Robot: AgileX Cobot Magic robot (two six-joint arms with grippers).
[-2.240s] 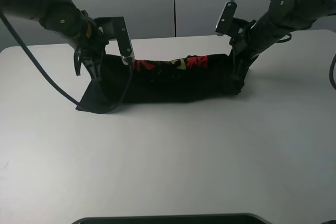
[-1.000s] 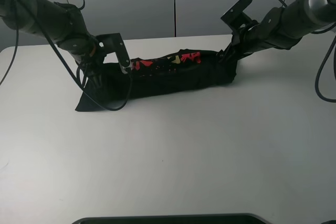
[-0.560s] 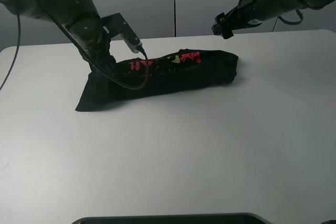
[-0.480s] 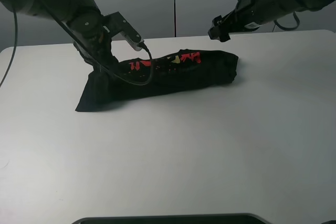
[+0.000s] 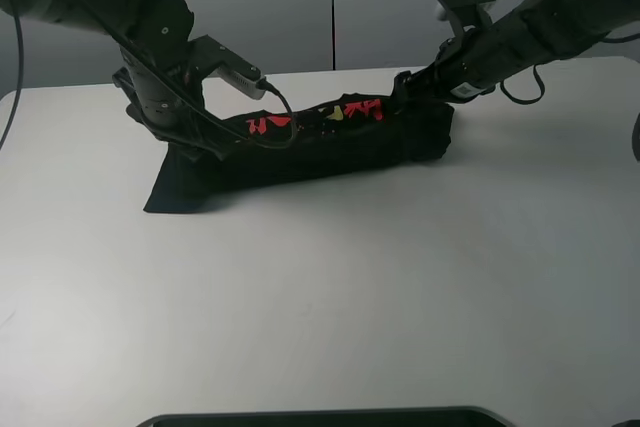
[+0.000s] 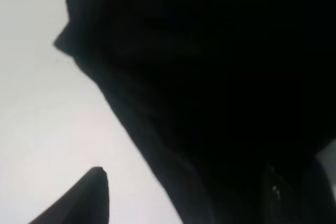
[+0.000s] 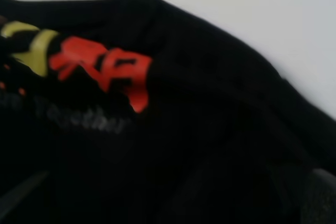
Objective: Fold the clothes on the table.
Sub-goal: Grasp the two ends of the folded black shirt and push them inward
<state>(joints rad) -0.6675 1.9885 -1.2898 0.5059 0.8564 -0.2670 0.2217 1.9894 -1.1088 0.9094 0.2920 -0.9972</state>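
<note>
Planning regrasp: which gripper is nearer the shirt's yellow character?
Right. The right gripper hangs close by the yellow character; the left gripper is at the other end of the shirt.

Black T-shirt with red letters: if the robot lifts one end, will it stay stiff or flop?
The black folded T-shirt with red print would probably flop: it lies in soft wrinkled folds. Pushed along the smooth white table, it would likely bunch rather than roll.
</note>
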